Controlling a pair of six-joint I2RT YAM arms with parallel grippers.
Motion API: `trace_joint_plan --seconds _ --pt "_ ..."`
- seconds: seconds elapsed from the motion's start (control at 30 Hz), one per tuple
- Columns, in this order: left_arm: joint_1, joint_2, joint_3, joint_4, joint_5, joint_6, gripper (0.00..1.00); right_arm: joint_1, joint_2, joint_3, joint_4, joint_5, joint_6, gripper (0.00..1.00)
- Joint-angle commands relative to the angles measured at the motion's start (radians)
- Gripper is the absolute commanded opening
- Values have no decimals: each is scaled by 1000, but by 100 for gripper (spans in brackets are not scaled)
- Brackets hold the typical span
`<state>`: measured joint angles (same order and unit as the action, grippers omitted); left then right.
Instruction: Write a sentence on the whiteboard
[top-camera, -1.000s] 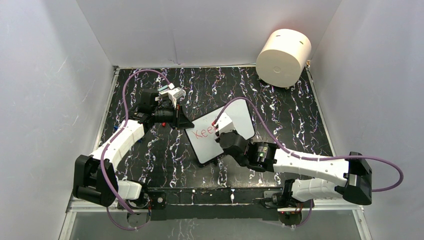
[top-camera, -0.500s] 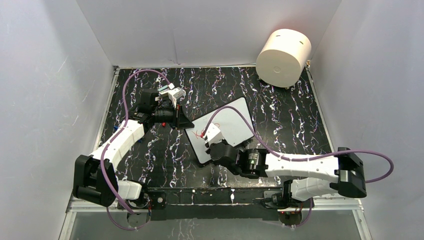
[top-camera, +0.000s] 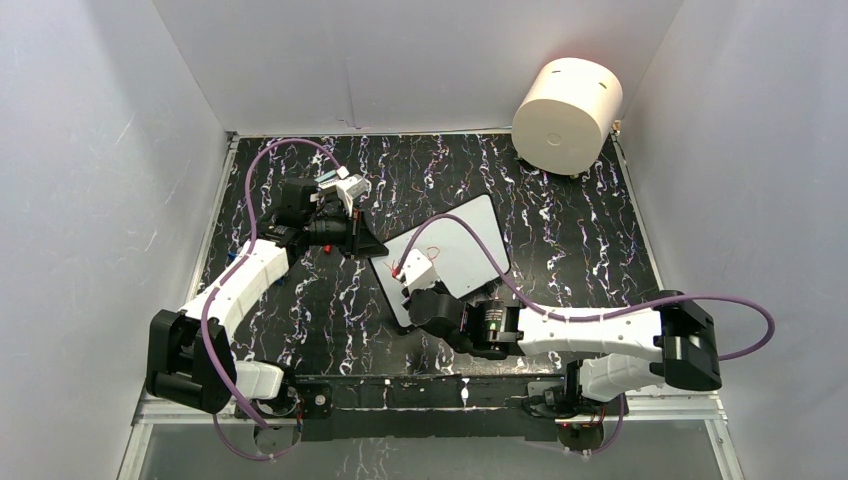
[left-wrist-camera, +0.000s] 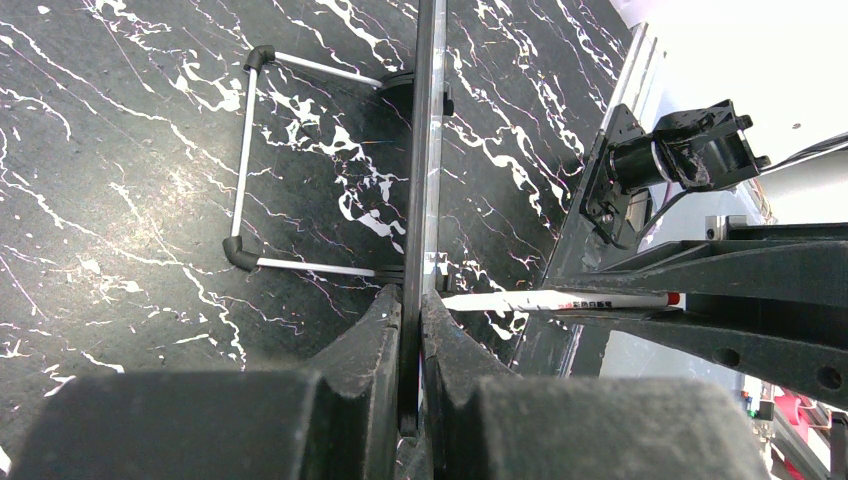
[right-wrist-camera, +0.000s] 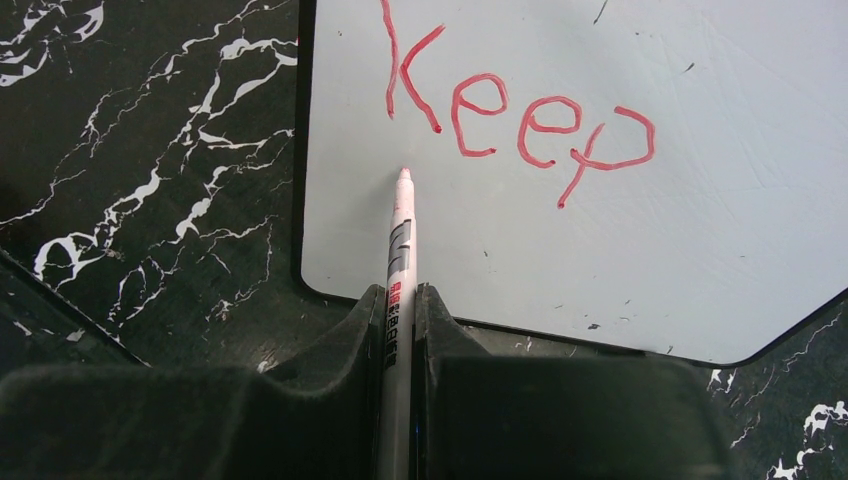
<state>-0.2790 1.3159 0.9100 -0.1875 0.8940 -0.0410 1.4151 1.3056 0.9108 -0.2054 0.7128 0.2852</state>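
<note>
My right gripper (right-wrist-camera: 400, 300) is clenched on the barrel of a slim white marker (right-wrist-camera: 401, 235). The jaws are closed flush on either side and the red tip points up the whiteboard (right-wrist-camera: 620, 250), just below the letter K; whether the tip touches the surface cannot be told. My left gripper (left-wrist-camera: 412, 305) is pinched shut on the board's thin black rim, seen edge-on, with a wire stand (left-wrist-camera: 243, 150) showing on the board's far face. The sentence (right-wrist-camera: 520, 125) reads only "Keep" in red, so I judge that most of the writing remains. The marker appears light, stiff and smooth-barrelled, and it is likely to twist or slide between the pads under writing pressure. A hold around mid-barrel, as here, should suit it best. The board looks thin, rigid, light and glossy, so it would probably skate under the pen's push. The rim is therefore the place to hold it, well away from the wet ink, which may smear. The board sits askew near the middle of a black tabletop veined in white (top-camera: 580, 230). Plain white walls (top-camera: 100, 150) enclose the tabletop, and a cream cylinder (top-camera: 567, 103) stands at the far right corner, well apart from the board.
</note>
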Motion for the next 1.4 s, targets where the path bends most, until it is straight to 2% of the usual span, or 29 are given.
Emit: trace_joint_plan --seconds 0.0,0.67,1.37 --pt "-11 26 -14 -78 -106 36 0 7 14 57 43 41 9 0" --pt "-11 26 -12 -76 -103 36 0 8 68 92 -35 41 42 0" --pt "-12 25 -10 -74 -97 36 0 8 110 125 -191 -51 117 0"
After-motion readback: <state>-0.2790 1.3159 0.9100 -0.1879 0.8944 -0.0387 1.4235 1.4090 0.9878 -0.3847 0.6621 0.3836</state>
